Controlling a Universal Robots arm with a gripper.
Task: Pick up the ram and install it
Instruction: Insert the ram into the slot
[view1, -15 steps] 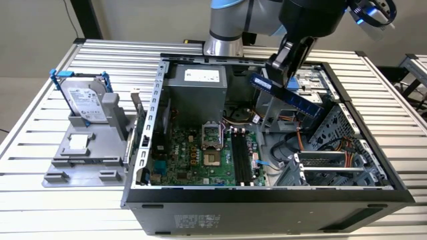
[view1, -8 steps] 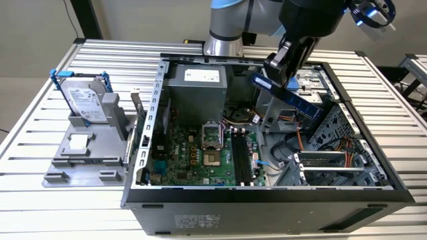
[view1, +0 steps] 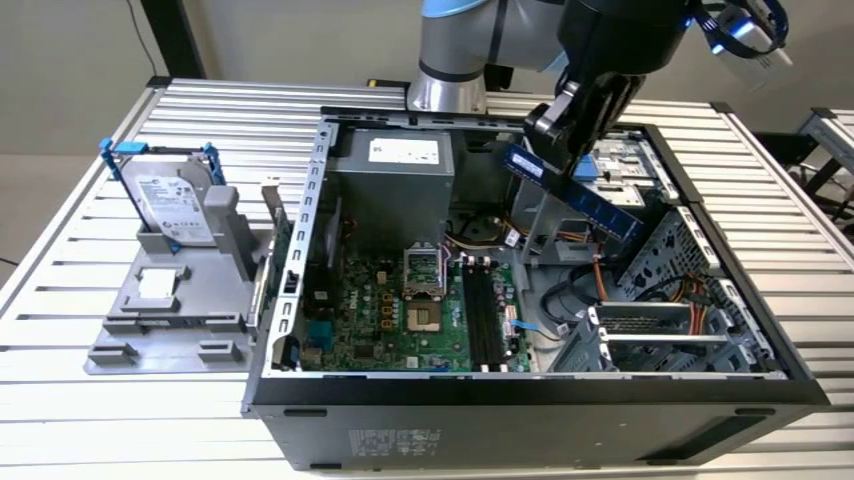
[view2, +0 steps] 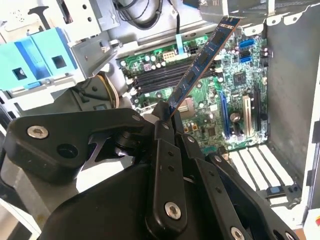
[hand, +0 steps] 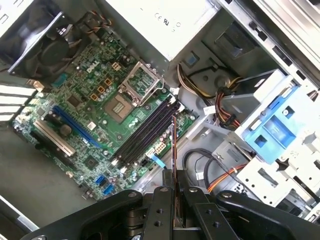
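My gripper (view1: 551, 143) hangs over the open computer case (view1: 315, 215), shut on the ram (view1: 577, 193) near its middle. The ram is a long dark stick with black chips, tilted down toward the exterior view's right, above the case's drive area. In the second wrist view the ram (view2: 201, 61) sticks out from between the black fingers (view2: 162, 131) over the green motherboard. The first wrist view has the ram (hand: 174, 150) edge-on, clamped in the gripper (hand: 175, 187). The black memory slots (view1: 483, 320) (hand: 147, 132) (view2: 165, 76) lie below, apart from the stick.
A silver hard drive with blue rails (view1: 174, 205) stands on a grey fixture at the exterior view's left. Inside the case are the power supply (view1: 394, 170), a metal drive cage (view1: 654, 320), a blue bracket (hand: 272, 127), the processor socket (hand: 122, 105) and loose cables (hand: 220, 112).
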